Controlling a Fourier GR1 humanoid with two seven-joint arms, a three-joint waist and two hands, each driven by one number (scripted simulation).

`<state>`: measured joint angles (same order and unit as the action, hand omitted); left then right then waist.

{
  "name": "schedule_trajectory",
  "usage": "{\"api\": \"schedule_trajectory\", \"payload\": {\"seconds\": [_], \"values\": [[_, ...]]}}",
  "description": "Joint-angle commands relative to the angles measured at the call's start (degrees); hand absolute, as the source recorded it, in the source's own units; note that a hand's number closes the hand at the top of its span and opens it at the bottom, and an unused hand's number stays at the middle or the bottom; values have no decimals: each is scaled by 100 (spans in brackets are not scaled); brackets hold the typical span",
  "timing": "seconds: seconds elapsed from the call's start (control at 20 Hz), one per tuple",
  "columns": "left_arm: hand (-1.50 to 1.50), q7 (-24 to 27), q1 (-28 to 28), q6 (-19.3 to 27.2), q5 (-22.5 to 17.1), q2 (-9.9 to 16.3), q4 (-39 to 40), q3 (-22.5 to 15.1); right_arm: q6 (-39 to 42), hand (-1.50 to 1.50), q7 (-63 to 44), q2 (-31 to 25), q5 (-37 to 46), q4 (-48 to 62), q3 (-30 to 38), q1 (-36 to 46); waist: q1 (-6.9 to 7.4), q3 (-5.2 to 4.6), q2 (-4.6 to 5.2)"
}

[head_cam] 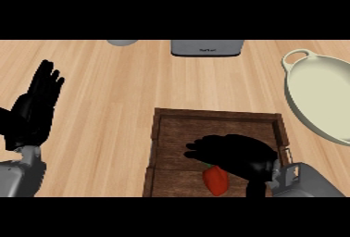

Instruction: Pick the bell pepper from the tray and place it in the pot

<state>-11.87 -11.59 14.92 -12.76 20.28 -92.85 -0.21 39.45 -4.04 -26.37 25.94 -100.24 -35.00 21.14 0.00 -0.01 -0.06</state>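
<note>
A red bell pepper (216, 180) lies in the near part of a dark wooden tray (217, 118) at the lower middle of the head view. My right hand (236, 152) hovers over the tray with its fingers stretched out to the left over the pepper's upper end, hiding that end; whether they hold it is unclear. The cream pot (320, 95), a wide oval dish with a loop handle, sits at the right edge, apart from the tray. At the left edge my left hand (34, 109) rests open, fingers up.
A grey box-shaped appliance (207, 47) stands at the far middle edge of the wooden counter. Beside it to the left, a grey round object (121, 42) is partly cut off. Bare counter lies between the tray and my left hand.
</note>
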Motion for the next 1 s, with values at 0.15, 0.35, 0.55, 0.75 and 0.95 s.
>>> {"api": "schedule_trajectory", "payload": {"seconds": [0.15, 0.35, 0.55, 0.75, 0.95], "values": [[0, 61, -230, 69, 375, -389, 289, -94, -228, -150, 178, 144, 1042, 118, -88, -414, -6, 2, 7], [0, 98, 316, -302, 254, -257, -199, 158, -123, -150, 267, 346, 1332, 91, -19, -590, 14, 1, 0], [0, -61, 16, -37, 604, -616, -115, -18, -82, -150, 570, 689, 1544, 571, 188, -445, 8, 2, 5], [0, 283, -229, -434, 456, -512, 508, 328, -399, -150, 932, 851, 2036, 1173, 205, -266, 1, 1, 10], [0, 249, -43, -618, 381, -474, 328, 491, -460, -150, 766, 753, 2313, 807, 182, -874, -7, 0, 5]]}}
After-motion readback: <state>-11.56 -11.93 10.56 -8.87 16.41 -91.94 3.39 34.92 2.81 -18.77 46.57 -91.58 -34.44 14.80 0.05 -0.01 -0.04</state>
